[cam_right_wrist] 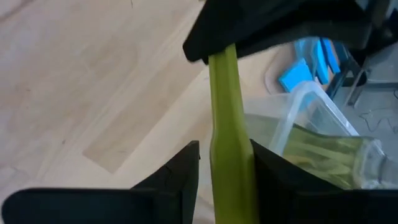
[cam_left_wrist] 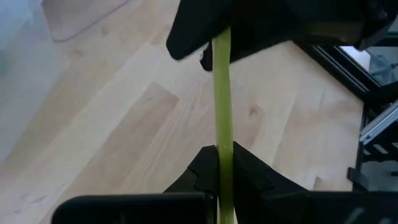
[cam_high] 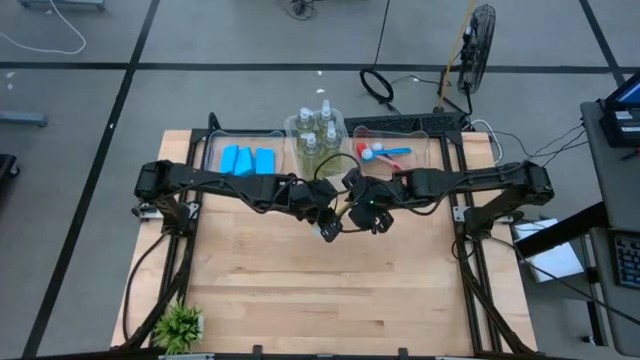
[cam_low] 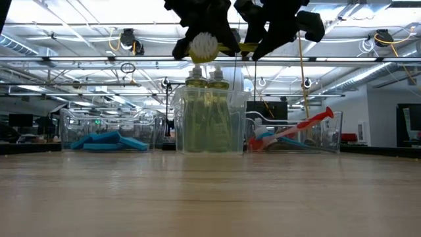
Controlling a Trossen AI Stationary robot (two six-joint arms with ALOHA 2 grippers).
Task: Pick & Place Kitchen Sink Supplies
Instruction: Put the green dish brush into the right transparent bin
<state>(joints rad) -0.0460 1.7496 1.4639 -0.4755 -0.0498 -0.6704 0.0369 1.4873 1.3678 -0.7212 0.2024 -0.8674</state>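
I have my left gripper clamped on the yellow-green brush (cam_left_wrist: 222,106), which hangs in the air above the middle of the table (cam_high: 330,290), clear of the wood. My left gripper (cam_left_wrist: 224,163) has its fingers pressed tight on the slim handle near the white bristle head (cam_low: 203,45); my right gripper (cam_right_wrist: 229,163) is still part open around the handle's wider end, so the brush spans the gap between the two. Behind them, along the far edge, three clear bins stand in a row. The left bin (cam_high: 215,150) holds the blue sponges (cam_high: 248,160), lying side by side. The middle bin (cam_low: 238,99) holds the pump bottles (cam_low: 207,118) of yellow-green liquid, upright and packed close. The right bin (cam_high: 435,145) holds the red brush (cam_low: 309,122) and the blue brush (cam_high: 392,152). A small potted plant (cam_high: 180,325) sits at the near left corner.
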